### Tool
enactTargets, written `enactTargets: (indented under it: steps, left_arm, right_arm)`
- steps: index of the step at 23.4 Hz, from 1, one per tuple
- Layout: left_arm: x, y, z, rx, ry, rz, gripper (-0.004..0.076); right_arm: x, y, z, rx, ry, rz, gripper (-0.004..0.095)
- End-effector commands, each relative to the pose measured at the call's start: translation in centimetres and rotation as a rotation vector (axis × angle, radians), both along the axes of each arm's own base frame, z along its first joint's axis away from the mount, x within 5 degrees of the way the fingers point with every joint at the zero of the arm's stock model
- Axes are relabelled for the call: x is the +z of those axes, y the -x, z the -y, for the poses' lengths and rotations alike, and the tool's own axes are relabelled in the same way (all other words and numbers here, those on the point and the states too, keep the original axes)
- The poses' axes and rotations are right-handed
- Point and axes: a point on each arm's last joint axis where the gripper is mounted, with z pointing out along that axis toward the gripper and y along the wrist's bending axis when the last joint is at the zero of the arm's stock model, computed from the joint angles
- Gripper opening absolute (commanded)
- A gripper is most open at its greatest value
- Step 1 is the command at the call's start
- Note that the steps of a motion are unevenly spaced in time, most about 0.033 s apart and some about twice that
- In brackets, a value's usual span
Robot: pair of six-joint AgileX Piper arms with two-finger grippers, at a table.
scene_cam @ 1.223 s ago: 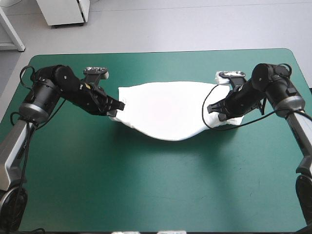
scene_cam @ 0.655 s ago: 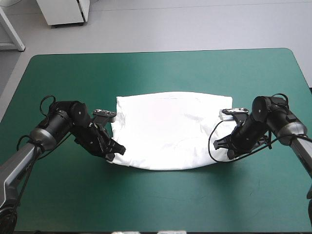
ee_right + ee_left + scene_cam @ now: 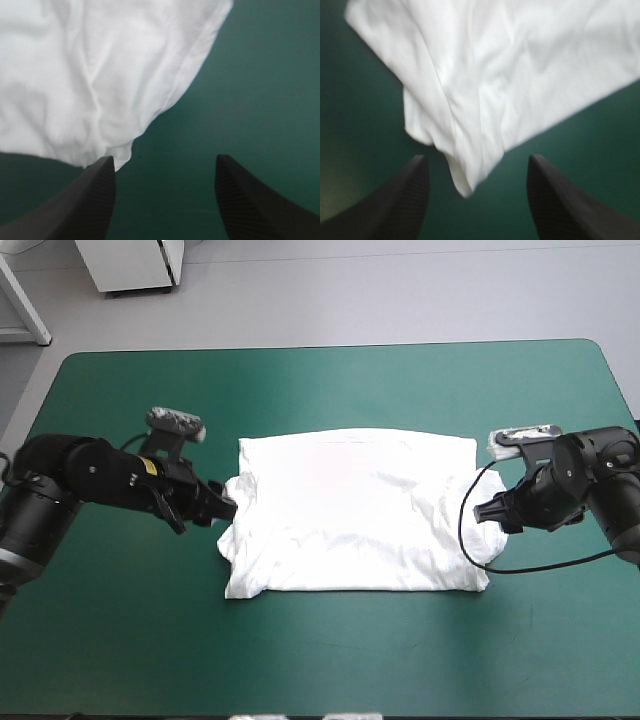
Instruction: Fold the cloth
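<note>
The T-shirt (image 3: pixel 350 510) lies as a wide folded bundle on the teal-green cover of the table (image 3: pixel 320 660). Its far edge is fairly straight, while its left edge and its near right corner are rumpled.

The left arm reaches in from above toward the T-shirt's left edge. The left gripper (image 3: pixel 228 508) points at that edge about halfway along it, its tip well above the cloth. In the left wrist view its black fingers (image 3: pixel 395 200) stand wide apart and clamp nothing. A pointed fold of the T-shirt's edge lies on the cover well below the gap between them. It touches neither finger.

The right arm is bent at the elbow beside the T-shirt's right edge, its wrist turned inward toward the cloth. The right gripper (image 3: pixel 480 510) points at that edge, close beside it. In the right wrist view its black fingers (image 3: pixel 250 200) are likewise spread and empty. One fingertip sits just beside a small corner of the T-shirt, with bare cover in the gap between them
</note>
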Motion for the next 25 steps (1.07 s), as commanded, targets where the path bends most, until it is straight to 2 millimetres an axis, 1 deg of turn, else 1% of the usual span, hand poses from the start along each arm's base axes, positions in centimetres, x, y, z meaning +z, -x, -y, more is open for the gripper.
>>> enactTargets:
  steps: [1,3,5,6,7,10,11,16,17,18,21,23,25]
  left_arm:
    - [6.5,0.4,-0.2,0.038,0.110,0.310,0.0431]
    - [8.6,0.1,-0.2,0.047,0.139,0.410,0.0431]
    - [10.2,0.0,-0.2,0.052,0.160,0.479,0.0431]
    - [10.9,-0.2,-0.1,0.053,0.169,0.508,0.0431]
    - [11.2,-0.2,-0.1,0.053,0.174,0.520,0.0431]
    - [11.4,-0.2,-0.1,0.042,0.166,0.533,0.0431]
    - [11.3,-0.2,-0.1,0.038,0.160,0.520,0.0431]
    - [11.2,-0.1,-0.1,0.034,0.153,0.507,0.0431]
    - [11.2,-0.1,-0.1,0.034,0.153,0.507,0.0431]
    - [11.1,-0.1,-0.1,0.032,0.151,0.502,0.0431]
    - [11.1,0.0,-0.1,0.029,0.148,0.499,0.0431]
    - [11.1,0.0,-0.1,0.028,0.146,0.494,0.0431]
    - [10.8,0.1,-0.2,0.020,0.135,0.464,0.0430]
  right_arm:
    - [3.2,-0.4,0.7,-0.049,0.030,0.181,0.0564]
    - [3.6,-1.1,0.5,-0.075,0.002,0.259,0.0564]
    - [3.4,-1.9,0.3,-0.101,-0.024,0.296,0.0564]
    - [2.7,-2.8,0.1,-0.102,-0.038,0.282,0.0564]
    - [2.1,-3.3,0.0,-0.102,-0.037,0.262,0.0564]
    - [0.1,-5.0,-0.3,-0.103,-0.024,0.206,0.0564]
    - [-1.1,-6.2,-0.3,-0.109,-0.001,0.192,0.0564]
    - [-3.7,-8.2,-0.1,-0.115,0.071,0.141,0.0564]
    - [-4.1,-8.5,-0.1,-0.115,0.079,0.131,0.0564]
    - [-5.0,-9.1,-0.1,-0.115,0.083,0.114,0.0564]
    - [-6.5,-9.9,-0.2,-0.114,0.087,0.086,0.0564]
    - [-7.6,-10.4,0.4,-0.153,0.061,0.052,0.0564]
    - [-8.6,-11.0,1.8,-0.215,0.012,0.020,0.0564]
